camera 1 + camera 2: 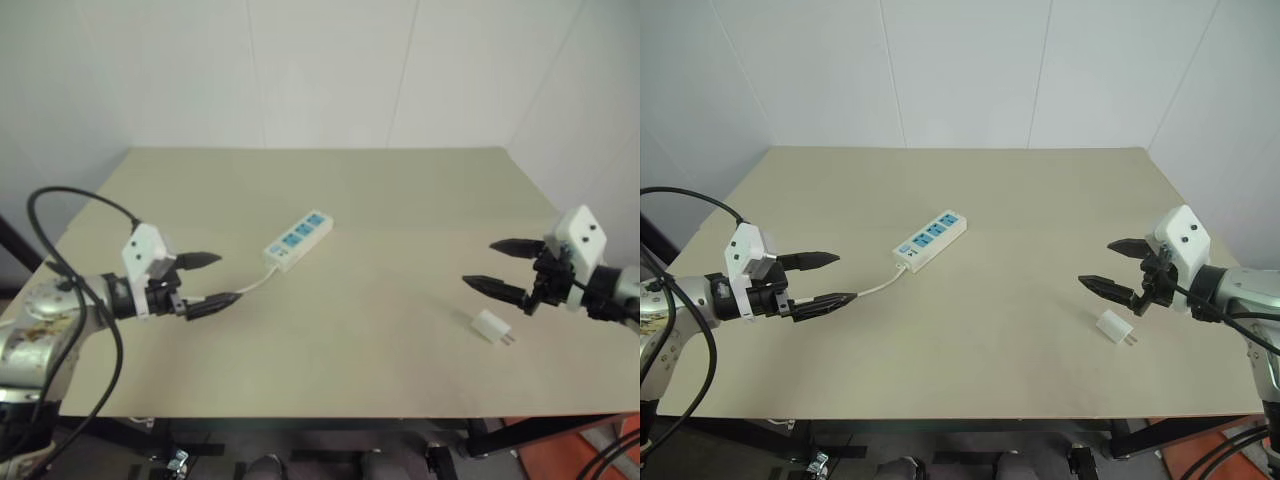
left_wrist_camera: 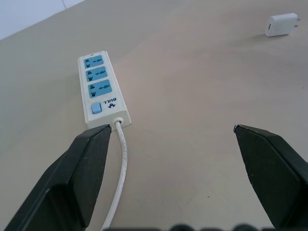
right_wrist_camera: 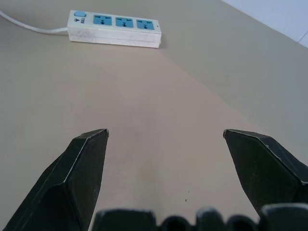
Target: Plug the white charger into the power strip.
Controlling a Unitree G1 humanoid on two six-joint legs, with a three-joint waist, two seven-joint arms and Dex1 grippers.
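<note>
The power strip [image 1: 297, 240] lies diagonally near the middle of the beige table, three blue socket faces up, its white cord [image 1: 256, 286] trailing toward my left arm. The white charger [image 1: 492, 327] lies on its side near the table's right front, prongs pointing to the front right. My left gripper [image 1: 212, 279] hovers open above the table's left side, a short way from the strip's cord end. Over on the right, my right gripper [image 1: 492, 266] is open too, just above and behind the charger, not touching it. The left wrist view shows the strip [image 2: 101, 89] and the charger [image 2: 282, 24].
The table [image 1: 380, 200] has its front edge just below the charger and its right edge close to my right gripper. White walls stand behind and to the right of the table. A black cable [image 1: 70, 250] loops over my left arm.
</note>
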